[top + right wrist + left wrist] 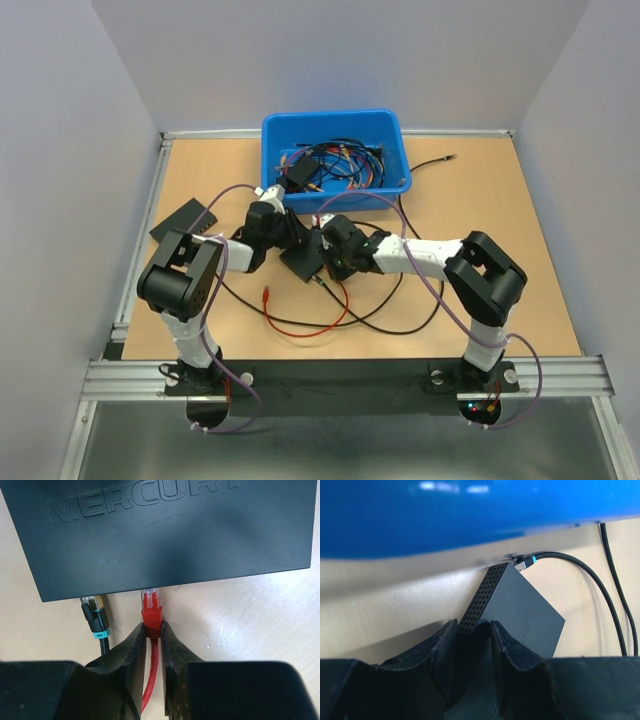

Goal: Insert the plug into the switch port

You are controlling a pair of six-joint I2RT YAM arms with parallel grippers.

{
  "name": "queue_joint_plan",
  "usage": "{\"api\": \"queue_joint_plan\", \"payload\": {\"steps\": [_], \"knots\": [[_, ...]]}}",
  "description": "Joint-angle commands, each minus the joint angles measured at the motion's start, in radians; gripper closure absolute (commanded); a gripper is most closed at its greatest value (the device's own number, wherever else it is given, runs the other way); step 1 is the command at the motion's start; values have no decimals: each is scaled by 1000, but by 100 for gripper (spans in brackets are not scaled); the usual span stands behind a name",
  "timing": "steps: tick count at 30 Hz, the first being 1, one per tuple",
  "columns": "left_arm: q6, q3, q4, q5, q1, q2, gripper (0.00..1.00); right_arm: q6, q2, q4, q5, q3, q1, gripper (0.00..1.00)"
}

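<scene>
The switch [165, 535] is a flat black box marked MERCURY, lying on the wooden table; it also shows in the top view [303, 260] and in the left wrist view [520, 610]. My right gripper [152, 630] is shut on the red boot of the plug [151, 611], whose clear tip reaches the switch's near edge; I cannot tell how deep it sits. The thin red cable [151, 680] trails back between the fingers. My left gripper [472, 630] is part open at the switch's corner, fingers on either side. A black cable with a teal-banded plug [96, 617] enters the switch beside the red plug.
A blue bin [336, 150] full of cables stands just behind the switch. A second black box [183, 220] lies at the left. Red cable [305, 315] and black cables loop on the table in front. A loose black cable [432, 161] lies right of the bin.
</scene>
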Motion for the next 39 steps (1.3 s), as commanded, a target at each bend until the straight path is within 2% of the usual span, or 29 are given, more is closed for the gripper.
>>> {"api": "queue_joint_plan", "payload": {"steps": [1, 6, 16, 21, 39], "knots": [[8, 15, -103, 40, -5, 34, 58, -11, 23, 55, 24, 56, 5, 99], [-2, 21, -130, 61, -5, 52, 58, -16, 74, 58, 30, 62, 5, 100], [-24, 18, -178, 71, -10, 72, 59, -37, 77, 61, 70, 144, 5, 100], [-30, 29, -212, 61, -25, 95, 63, -36, 108, 59, 81, 207, 5, 100], [-28, 81, -299, -11, -65, 141, 63, -31, 261, 36, 162, 559, -44, 100]]}}
